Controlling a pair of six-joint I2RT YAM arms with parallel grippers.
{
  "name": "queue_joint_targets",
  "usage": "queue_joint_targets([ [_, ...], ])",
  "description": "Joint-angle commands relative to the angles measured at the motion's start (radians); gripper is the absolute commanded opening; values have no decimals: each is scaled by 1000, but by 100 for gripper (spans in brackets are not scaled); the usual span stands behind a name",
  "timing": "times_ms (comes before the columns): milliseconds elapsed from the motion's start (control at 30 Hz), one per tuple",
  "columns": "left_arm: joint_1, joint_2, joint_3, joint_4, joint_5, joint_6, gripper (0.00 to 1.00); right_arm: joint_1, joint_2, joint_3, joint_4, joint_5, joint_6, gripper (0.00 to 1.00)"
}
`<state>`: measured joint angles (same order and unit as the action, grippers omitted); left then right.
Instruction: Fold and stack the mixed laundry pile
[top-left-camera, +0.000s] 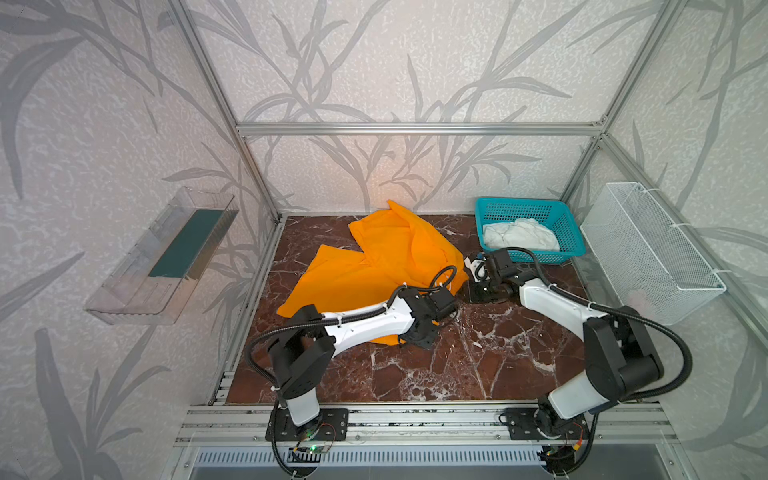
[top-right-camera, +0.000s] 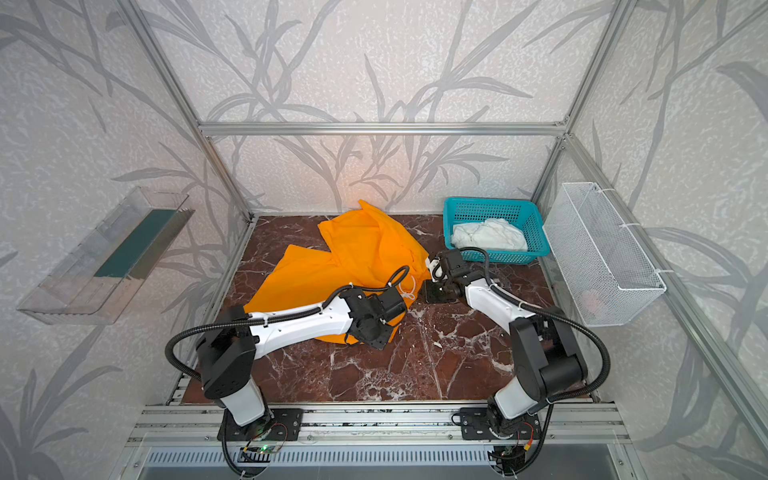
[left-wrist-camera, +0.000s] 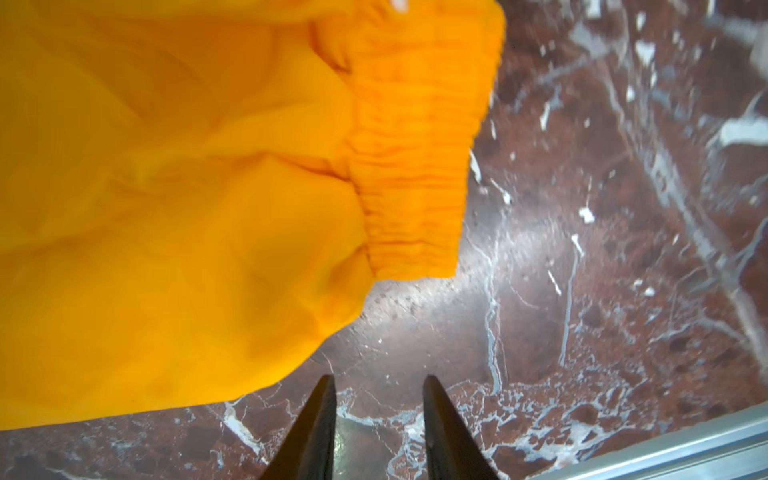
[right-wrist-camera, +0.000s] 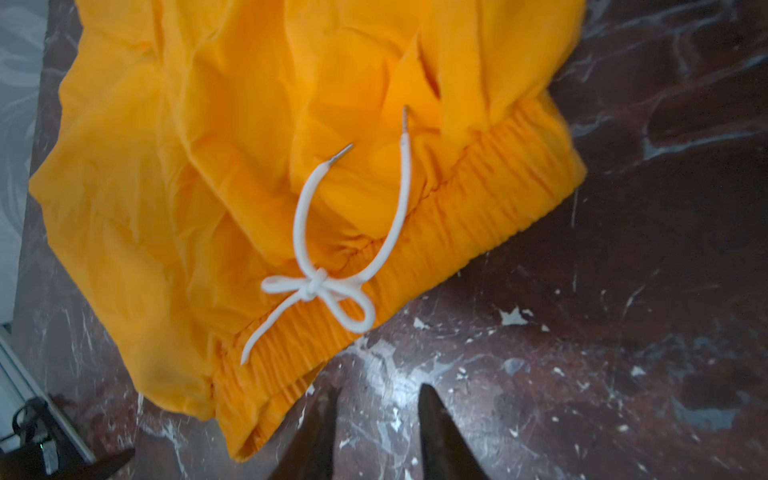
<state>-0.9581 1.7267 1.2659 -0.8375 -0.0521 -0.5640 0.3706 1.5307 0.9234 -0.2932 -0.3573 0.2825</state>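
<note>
The orange trousers (top-left-camera: 374, 266) (top-right-camera: 345, 257) lie spread and rumpled on the dark marble table, reaching to the back wall. Their elastic waistband (left-wrist-camera: 411, 166) faces the table's middle, with a white drawstring bow (right-wrist-camera: 328, 286) on it. The white shirt (top-left-camera: 519, 235) (top-right-camera: 486, 235) sits bunched in the teal basket. My left gripper (left-wrist-camera: 379, 380) is open over bare marble just off the trousers' edge, holding nothing. My right gripper (right-wrist-camera: 379, 390) is also open and holds nothing, low beside the waistband's corner. Both arms (top-left-camera: 374, 324) (top-left-camera: 540, 295) meet at the waistband side.
The teal basket (top-left-camera: 569, 224) stands at the back right corner. A white wire basket (top-left-camera: 648, 249) hangs on the right wall and a clear plastic tray (top-left-camera: 166, 257) on the left wall. Bare marble (top-left-camera: 457, 365) lies in front of the trousers, up to the aluminium rail (top-left-camera: 415, 415).
</note>
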Motion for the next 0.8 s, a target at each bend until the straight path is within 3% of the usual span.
queue_joint_targets([
  [0, 84, -80, -36, 47, 29, -31, 34, 44, -42, -45, 7, -44, -52, 26],
  [267, 359, -201, -139, 17, -70, -52, 37, 163, 69, -50, 101, -39, -28, 13],
  [367, 448, -270, -212, 11, -126, -81, 39, 190, 114, -28, 112, -8, -24, 13],
  [567, 630, -411, -349, 40, -131, -117, 42, 248, 171, 48, 43, 17, -56, 12],
  [767, 734, -514, -398, 71, -151, -88, 45, 316, 226, 80, -24, -11, -102, 16],
])
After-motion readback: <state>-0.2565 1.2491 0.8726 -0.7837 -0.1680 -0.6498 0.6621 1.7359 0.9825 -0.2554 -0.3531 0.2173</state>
